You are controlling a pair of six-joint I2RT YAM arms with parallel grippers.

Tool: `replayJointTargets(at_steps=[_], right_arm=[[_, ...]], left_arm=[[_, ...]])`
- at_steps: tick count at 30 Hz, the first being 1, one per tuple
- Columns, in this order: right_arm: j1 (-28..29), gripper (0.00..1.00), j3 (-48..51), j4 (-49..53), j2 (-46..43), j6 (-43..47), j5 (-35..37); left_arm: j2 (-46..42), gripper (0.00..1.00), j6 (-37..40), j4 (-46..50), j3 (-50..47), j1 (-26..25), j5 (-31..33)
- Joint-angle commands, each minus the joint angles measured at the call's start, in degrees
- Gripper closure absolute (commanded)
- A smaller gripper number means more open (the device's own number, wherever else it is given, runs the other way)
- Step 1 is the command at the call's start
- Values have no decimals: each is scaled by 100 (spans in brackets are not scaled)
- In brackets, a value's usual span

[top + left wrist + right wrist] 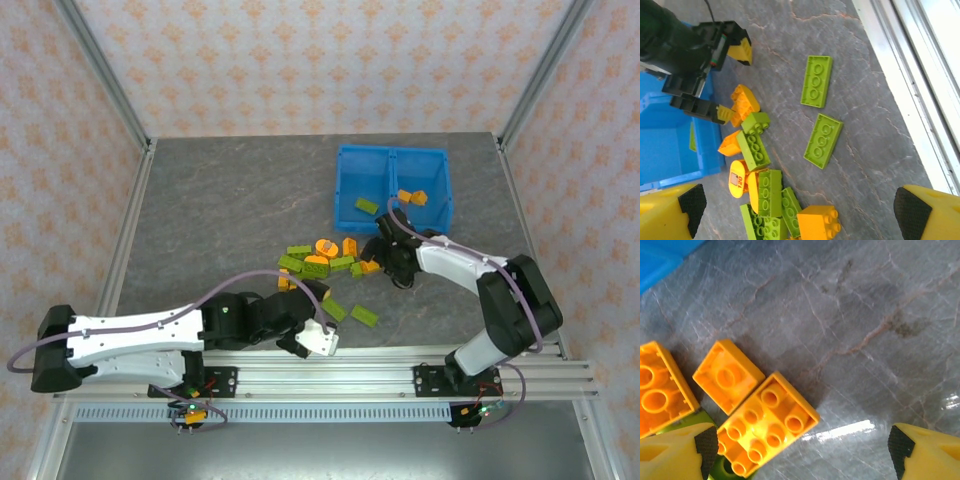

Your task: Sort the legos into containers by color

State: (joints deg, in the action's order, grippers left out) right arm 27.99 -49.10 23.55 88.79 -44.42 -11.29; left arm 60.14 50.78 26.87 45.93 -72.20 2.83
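The legos lie in a pile (pixel 318 260) of olive-green and orange bricks in front of the blue bin (pixel 345 172). Its left compartment holds one green brick (pixel 366 206). Orange bricks (pixel 412 197) lie in the right one. My left gripper (pixel 308 300) is open and raised above the pile's near edge, with an orange studded brick (pixel 818 220) below its fingers (pixel 670 212), untouched. My right gripper (pixel 378 258) is open at the pile's right end. An upturned orange brick (pixel 765 422) sits by its left finger (pixel 675 450), with two more orange bricks (pixel 727 375) beside it.
Two flat green plates (pixel 816 81) (pixel 823 140) lie apart from the pile, toward the metal rail (pixel 400 365) at the table's near edge. My right gripper (pixel 705 65) shows in the left wrist view, beside the bin wall (pixel 670 145). A bin corner (pixel 660 257) is close by.
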Motion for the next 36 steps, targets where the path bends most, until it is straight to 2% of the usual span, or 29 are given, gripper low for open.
replayJointTargets(at_steps=[1,5,8,11,15,25,30,33,36], right_arm=[[39,12,-362,125,329,-257,281],[171,18,-502,181,697,-458,231],[311,28,-494,241,811,-692,395],[397,40,-487,387,891,-844,419],[443,64,-329,517,894,-944,497],[427,75,-211,724,-78,-970,1254],[425,75,-426,1064,-586,-735,1636],[403,75,-500,1212,-1042,-596,1924],[298,74,-770,1470,-1515,-238,2624]], left_arm=[[-290,0,239,-715,-385,74,-162],[-382,0,312,-555,-399,-51,-9],[-445,0,422,-686,-497,-283,348],[-503,0,424,-888,-658,-472,529],[-469,0,345,-953,-674,-505,551],[-488,0,248,-940,-532,-483,281],[-656,0,277,-457,-153,-9,-257],[-923,0,193,-811,-261,285,-515],[-1088,0,64,-1291,-492,463,-581]])
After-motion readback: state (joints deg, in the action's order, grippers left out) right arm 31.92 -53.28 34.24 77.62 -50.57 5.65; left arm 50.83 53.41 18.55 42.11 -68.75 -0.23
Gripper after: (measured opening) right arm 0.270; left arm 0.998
